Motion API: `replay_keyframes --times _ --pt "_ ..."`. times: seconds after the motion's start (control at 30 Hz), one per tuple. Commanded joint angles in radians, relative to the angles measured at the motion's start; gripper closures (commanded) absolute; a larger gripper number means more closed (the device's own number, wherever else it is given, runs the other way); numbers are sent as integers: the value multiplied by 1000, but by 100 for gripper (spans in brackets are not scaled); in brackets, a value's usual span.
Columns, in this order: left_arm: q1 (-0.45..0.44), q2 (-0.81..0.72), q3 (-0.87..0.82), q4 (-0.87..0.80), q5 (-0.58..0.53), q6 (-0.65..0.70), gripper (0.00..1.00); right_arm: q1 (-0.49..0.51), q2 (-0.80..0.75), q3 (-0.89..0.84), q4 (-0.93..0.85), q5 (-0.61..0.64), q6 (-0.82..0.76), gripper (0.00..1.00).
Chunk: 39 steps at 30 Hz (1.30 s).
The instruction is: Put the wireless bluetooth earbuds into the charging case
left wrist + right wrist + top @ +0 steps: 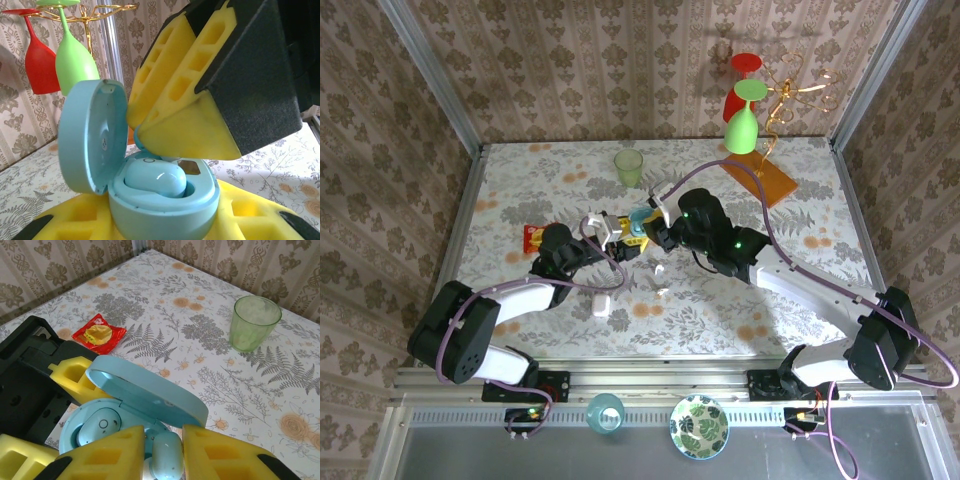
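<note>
Right wrist: open blue case (150, 401) clamped by left end effector (161, 224), one earbud (100, 426) seated at 9 o'clock; second earbud (166, 458) pinched in narrow right end effector (164, 441) at 5 o'clock, not yet seated.

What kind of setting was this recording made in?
Probably a lab test booth dressed as a home: wallpapered panels in metal framing, a floral-covered table, and household props such as the wine-glass rack and green cup.
</note>
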<state>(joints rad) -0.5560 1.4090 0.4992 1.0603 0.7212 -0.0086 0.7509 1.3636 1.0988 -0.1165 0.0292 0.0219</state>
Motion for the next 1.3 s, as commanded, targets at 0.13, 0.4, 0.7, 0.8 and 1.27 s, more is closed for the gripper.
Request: replay_keyframes --times 0.13,0.4,0.7,0.8,1.27 --pt "-9 -11 13 84 24 -39 75 0 -34 27 14 -63 37 72" --pt "-9 8 12 105 24 -43 75 -18 -77 20 46 -118 105 57" --pt "-7 4 8 101 23 -44 75 -40 -140 8 73 -151 181 46" --pt "-4 -4 6 97 27 -42 75 -80 -171 -20 108 -182 250 45" --pt "-2 -4 -14 134 92 1 75 -232 -64 139 -90 -327 393 42"
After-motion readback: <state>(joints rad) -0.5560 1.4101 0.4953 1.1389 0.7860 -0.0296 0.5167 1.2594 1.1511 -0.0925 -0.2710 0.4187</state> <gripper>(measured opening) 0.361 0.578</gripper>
